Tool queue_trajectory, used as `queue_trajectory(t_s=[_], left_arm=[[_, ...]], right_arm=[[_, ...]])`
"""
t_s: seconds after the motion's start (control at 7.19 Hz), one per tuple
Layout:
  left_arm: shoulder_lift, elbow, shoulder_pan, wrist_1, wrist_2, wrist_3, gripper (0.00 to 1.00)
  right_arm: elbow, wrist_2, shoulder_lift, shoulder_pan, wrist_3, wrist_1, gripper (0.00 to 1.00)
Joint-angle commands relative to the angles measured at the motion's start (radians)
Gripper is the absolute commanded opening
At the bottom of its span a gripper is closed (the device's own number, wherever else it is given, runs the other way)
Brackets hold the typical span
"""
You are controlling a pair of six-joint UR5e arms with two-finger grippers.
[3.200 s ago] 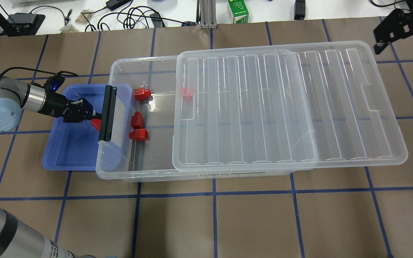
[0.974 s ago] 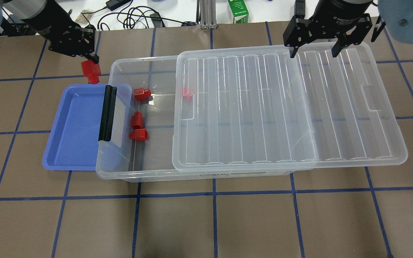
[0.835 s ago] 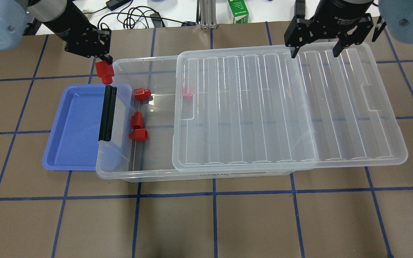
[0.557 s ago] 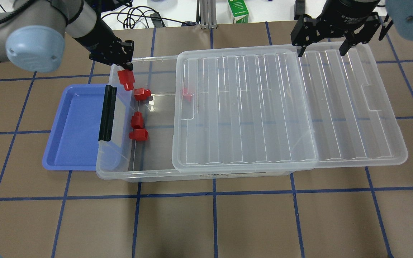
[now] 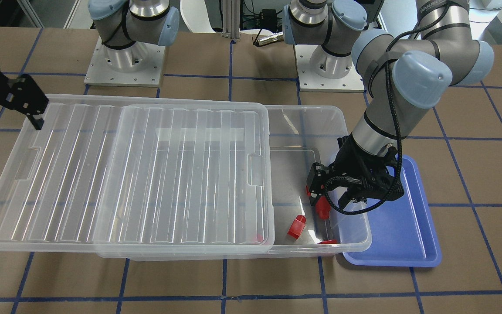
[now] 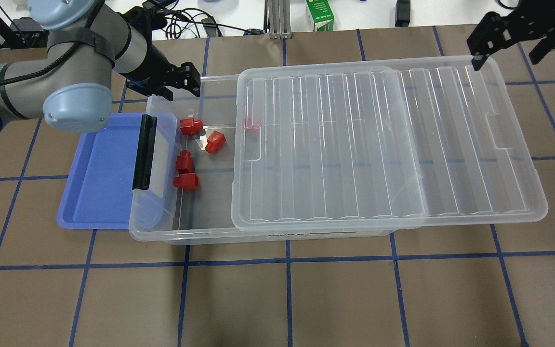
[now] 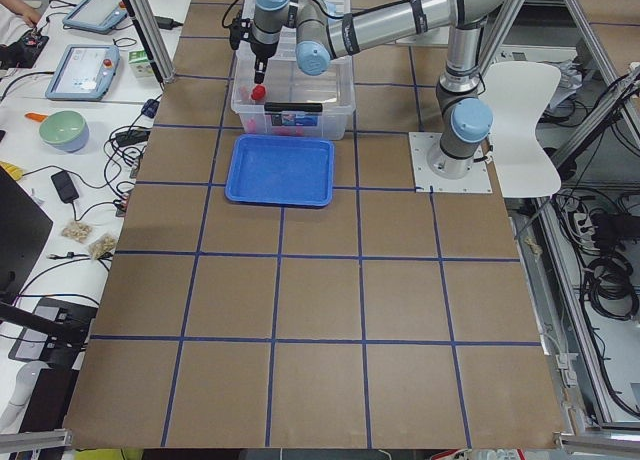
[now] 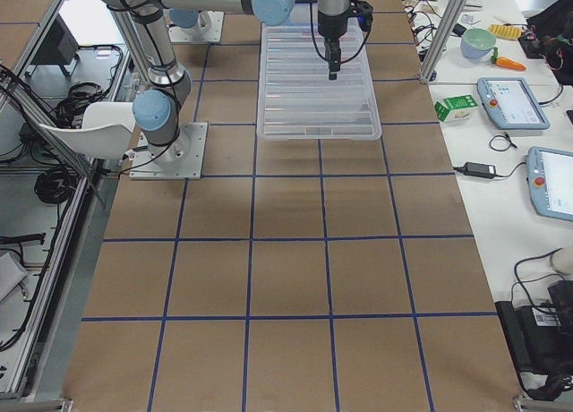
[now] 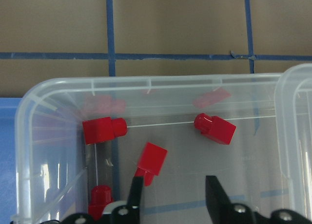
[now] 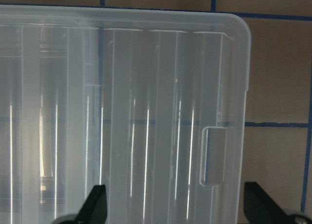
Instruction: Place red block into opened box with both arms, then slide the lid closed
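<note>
The red block (image 6: 215,140) lies loose on the floor of the box (image 6: 181,238), nub pointing toward the robot; in the left wrist view the red block (image 9: 151,163) sits just beyond my fingers. My left gripper (image 6: 181,84) hangs open and empty over the box's far left corner. Three more red blocks (image 6: 191,126) rest near the black bar (image 6: 143,152), and another shows under the lid's edge. The lid (image 6: 354,144) covers the box's right part and overhangs its right end. My right gripper (image 6: 506,50) is open above the lid's far right corner, holding nothing.
A shallow blue tray (image 6: 99,173) lies against the box's left end, partly under it. A green carton (image 6: 319,14) and cables lie on the white bench beyond the table. Brown table with blue tape lines stretches toward the robot.
My left gripper carried the red block from the blue tray over the box's far rim and opened; the block now lies on the box floor. My right gripper shifted left, then partly back right.
</note>
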Motion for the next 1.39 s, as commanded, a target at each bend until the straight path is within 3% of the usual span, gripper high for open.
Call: queue_trajectory(t_s=[0.0, 0.14, 0.28, 0.42, 0.56, 0.97, 1.25], left_arm=[[0.033, 0.11, 0.0, -0.174, 0.07, 0.005, 1.0], [0.049, 0.195, 0.002, -0.327, 0.084, 0.009, 1.0], [0.074, 0.268, 0.0, -0.48, 0.171, 0.011, 1.0], [0.108, 0.276, 0.002, -0.576, 0.246, 0.009, 1.0], [0.147, 0.288, 0.009, -0.634, 0.236, 0.009, 1.0], [0.189, 0.22, 0.006, -0.627, 0.203, 0.014, 1.0], [0.201, 0.215, 0.017, -0.624, 0.199, 0.026, 1.0]], right_arm=[[0.021, 0.011, 0.0, -0.257, -0.348, -0.002, 1.0], [0.041, 0.025, -0.001, -0.339, -0.426, -0.004, 1.0], [0.049, 0.038, 0.002, -0.356, -0.436, -0.005, 1.0], [0.051, 0.055, 0.017, -0.359, -0.435, -0.008, 1.0], [0.084, 0.054, 0.041, -0.361, -0.432, -0.03, 1.0], [0.318, 0.051, 0.106, -0.361, -0.434, -0.371, 1.0], [0.342, 0.054, 0.091, -0.35, -0.428, -0.39, 1.0]])
